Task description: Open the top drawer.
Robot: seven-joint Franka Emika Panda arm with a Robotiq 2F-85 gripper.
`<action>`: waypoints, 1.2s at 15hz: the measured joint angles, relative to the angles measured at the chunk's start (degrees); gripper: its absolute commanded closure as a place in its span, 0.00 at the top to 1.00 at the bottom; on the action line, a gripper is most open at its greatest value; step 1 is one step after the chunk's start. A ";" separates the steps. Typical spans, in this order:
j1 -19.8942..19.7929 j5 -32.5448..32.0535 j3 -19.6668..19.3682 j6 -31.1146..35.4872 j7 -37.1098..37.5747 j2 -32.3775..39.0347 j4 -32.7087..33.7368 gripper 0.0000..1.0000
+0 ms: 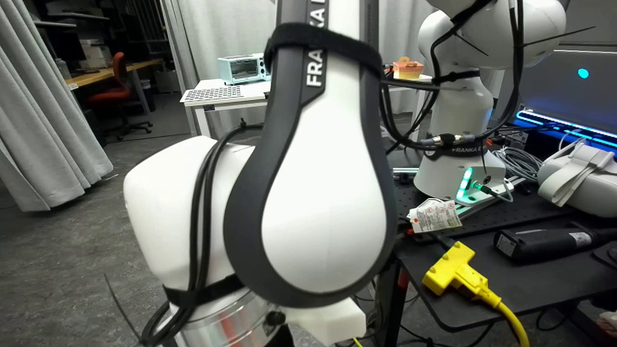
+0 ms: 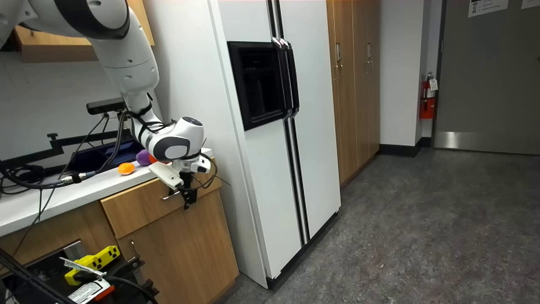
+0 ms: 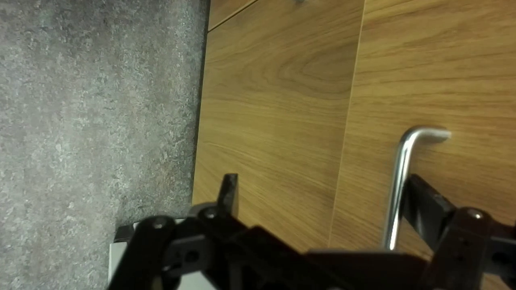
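The top drawer's light-wood front (image 2: 135, 210) sits under the white counter in an exterior view and looks shut. Its inside is hidden. In the wrist view the drawer front (image 3: 455, 92) fills the right side, with a silver bar handle (image 3: 399, 181) on it. The handle also shows in the exterior view (image 2: 170, 195). My gripper (image 3: 322, 180) is open wide, with the handle between its fingers. The right finger is against or very close to the handle; the left finger is well apart from it. The gripper (image 2: 188, 198) also shows at the drawer front in the exterior view.
A cabinet door (image 2: 181, 245) lies below the drawer. A white fridge (image 2: 198, 84) stands beside it. The counter (image 2: 105, 183) holds an orange object (image 2: 126, 168) and a purple one (image 2: 143, 157). A yellow power strip (image 2: 93, 262) and cables lie near the cabinet.
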 measured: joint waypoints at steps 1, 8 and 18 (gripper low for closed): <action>0.05 -0.39 -0.04 0.00 0.02 0.67 0.49 1.00; 1.76 -5.61 -2.95 -0.52 2.56 0.43 0.57 1.00; 1.83 -5.67 -9.16 -0.42 9.67 -7.03 -8.18 1.00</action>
